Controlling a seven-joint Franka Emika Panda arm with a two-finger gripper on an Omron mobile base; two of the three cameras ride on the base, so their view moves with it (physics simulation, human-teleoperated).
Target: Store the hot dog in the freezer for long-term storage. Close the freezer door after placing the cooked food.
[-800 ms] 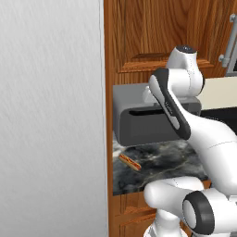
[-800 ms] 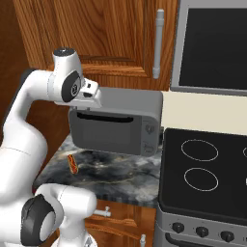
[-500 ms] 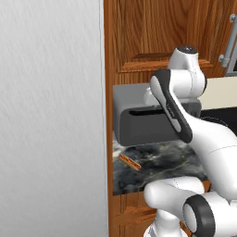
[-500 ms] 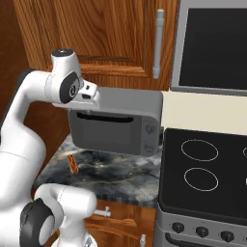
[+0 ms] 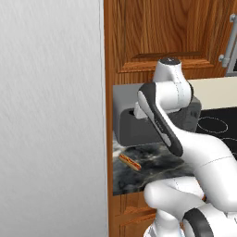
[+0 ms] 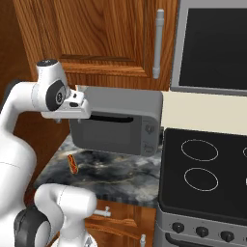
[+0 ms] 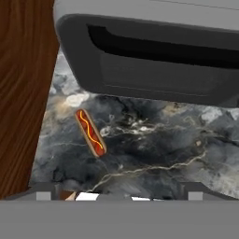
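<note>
Hand view is looking down at one hot dog point(image 7: 90, 132), an orange-red sausage with a yellow squiggle in a tan bun, lying flat on the dark marbled counter point(image 7: 154, 149). It is sitting near the counter's wooden-walled edge and just in front of one grey toaster oven point(image 7: 154, 56), apart from it. The pincer point(image 7: 119, 196) is hanging above the counter with its two dark fingertips point(image 7: 43, 195) standing wide apart at the bottom of the view, released and grasping nothing. The hot dog is lying ahead of the pincer and toward the same side as that fingertip, well clear of both tips.

Left base view is showing the same hot dog point(image 5: 129, 161) resting on the counter point(image 5: 152, 162) below the toaster oven point(image 5: 127, 121), with the white arm bending over it. One broad light grey fridge panel point(image 5: 51, 115) is filling the side of that view next to the wooden upright; whether it is the freezer door cannot be told.

Right base view is placing the hot dog point(image 6: 73, 163) on the counter point(image 6: 116, 173) below the arm's wrist, with the toaster oven point(image 6: 118, 126) behind it. One black stovetop point(image 6: 207, 169) with two whole ring burners showing is sitting beside the counter, and one long metal cabinet handle point(image 6: 157, 44) is hanging on the wooden cabinet point(image 6: 91, 36) above.
</note>
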